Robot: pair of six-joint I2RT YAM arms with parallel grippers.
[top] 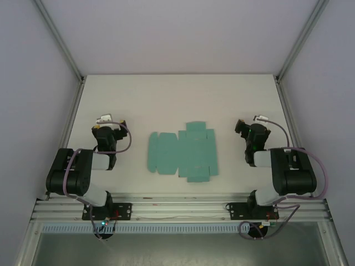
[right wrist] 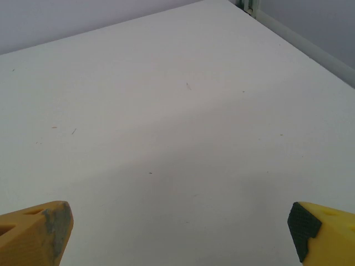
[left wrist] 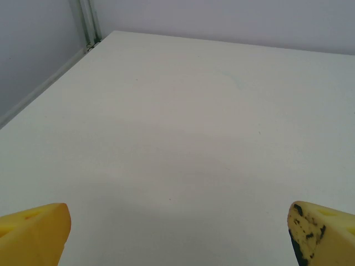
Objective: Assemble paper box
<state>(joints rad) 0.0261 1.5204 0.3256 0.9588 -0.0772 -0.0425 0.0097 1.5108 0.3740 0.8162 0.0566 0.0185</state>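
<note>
We noted left end effector (left wrist: 178, 235): yellow fingers (left wrist: 33, 235) spread wide apart, gripping nothing, bare white desk (left wrist: 183, 111) ahead of it. Right end effector (right wrist: 180, 235): same, fingers wide apart, empty, over desk. From top view we saw both arms bent at near side of desk, one left, one right. Paper box (top: 184, 153) lay as flat teal die-cut sheet on desk, unfolded, between the two end effectors, apart from both, toward near edge.
</note>
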